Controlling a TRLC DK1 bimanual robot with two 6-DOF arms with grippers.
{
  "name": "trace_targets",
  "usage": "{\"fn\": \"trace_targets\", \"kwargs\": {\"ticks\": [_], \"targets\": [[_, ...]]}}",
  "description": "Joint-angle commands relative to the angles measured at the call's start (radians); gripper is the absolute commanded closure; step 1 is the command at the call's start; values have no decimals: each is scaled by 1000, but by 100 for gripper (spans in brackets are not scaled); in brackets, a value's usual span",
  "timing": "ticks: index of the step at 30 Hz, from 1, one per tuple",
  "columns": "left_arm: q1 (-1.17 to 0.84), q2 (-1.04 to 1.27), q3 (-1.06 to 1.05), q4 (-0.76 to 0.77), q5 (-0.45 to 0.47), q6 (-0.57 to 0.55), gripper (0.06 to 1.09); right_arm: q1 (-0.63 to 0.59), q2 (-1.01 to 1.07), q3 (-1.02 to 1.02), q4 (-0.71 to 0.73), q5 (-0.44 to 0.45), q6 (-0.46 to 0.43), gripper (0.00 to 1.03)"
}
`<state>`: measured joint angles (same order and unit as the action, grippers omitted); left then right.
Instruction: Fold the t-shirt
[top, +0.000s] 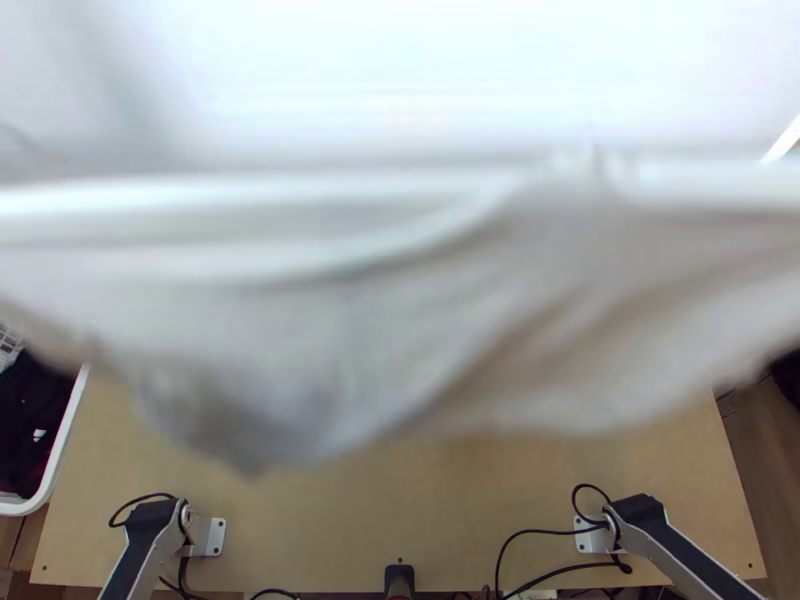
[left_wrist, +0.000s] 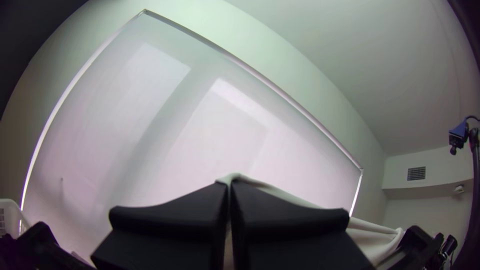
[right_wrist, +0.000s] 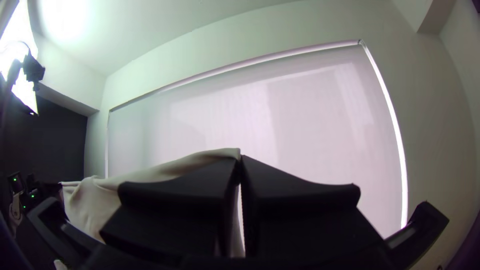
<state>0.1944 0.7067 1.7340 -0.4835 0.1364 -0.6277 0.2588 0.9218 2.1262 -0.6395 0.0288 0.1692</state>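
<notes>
A pale t-shirt (top: 400, 330) hangs lifted high in the top view, blurred, stretched across the picture with sagging folds and a bunched lower edge at the left. In the left wrist view, my left gripper (left_wrist: 229, 187) is shut on a piece of the t-shirt (left_wrist: 285, 195), whose edge runs off behind the fingers. In the right wrist view, my right gripper (right_wrist: 240, 162) is shut on another part of the t-shirt (right_wrist: 150, 175). The cloth spans between the two grippers, and much of it is hidden behind the black fingers.
The wooden table (top: 480, 500) shows below the cloth in the top view. A white basket (top: 65, 440) with dark contents stands at its left edge. The arm bases stand at lower left and lower right, with black cables (top: 540, 530) near the front edge.
</notes>
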Motion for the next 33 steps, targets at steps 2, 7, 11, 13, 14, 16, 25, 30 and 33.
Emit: {"fn": "trace_targets", "kwargs": {"ticks": [2, 7, 11, 13, 14, 16, 25, 30, 33], "targets": [[36, -78, -185, -50, -87, -15, 105, -20, -116, -189, -43, 91, 131, 100], [34, -213, -467, -89, -69, -7, 105, 5, -271, -640, -12, 92, 207, 100], [22, -279, -715, -56, -46, 13, 105, 13, -321, -965, 72, 91, 247, 100], [14, -291, -844, -21, -40, 14, 105, 23, -325, -1097, 149, 91, 277, 100], [8, -291, -904, 6, -40, 16, 105, 34, -316, -1151, 193, 91, 279, 100], [0, -263, -990, 39, -32, 0, 105, 36, -276, -1240, 281, 91, 299, 100], [-98, 37, -1081, 232, -64, -43, 105, 34, 32, -1263, 494, 86, 342, 100], [-122, 312, -946, 312, -80, -56, 105, -3, 244, -1154, 508, 86, 352, 100], [-121, 499, -815, 306, -81, -56, 105, -30, 370, -1069, 508, 86, 368, 100]]}}
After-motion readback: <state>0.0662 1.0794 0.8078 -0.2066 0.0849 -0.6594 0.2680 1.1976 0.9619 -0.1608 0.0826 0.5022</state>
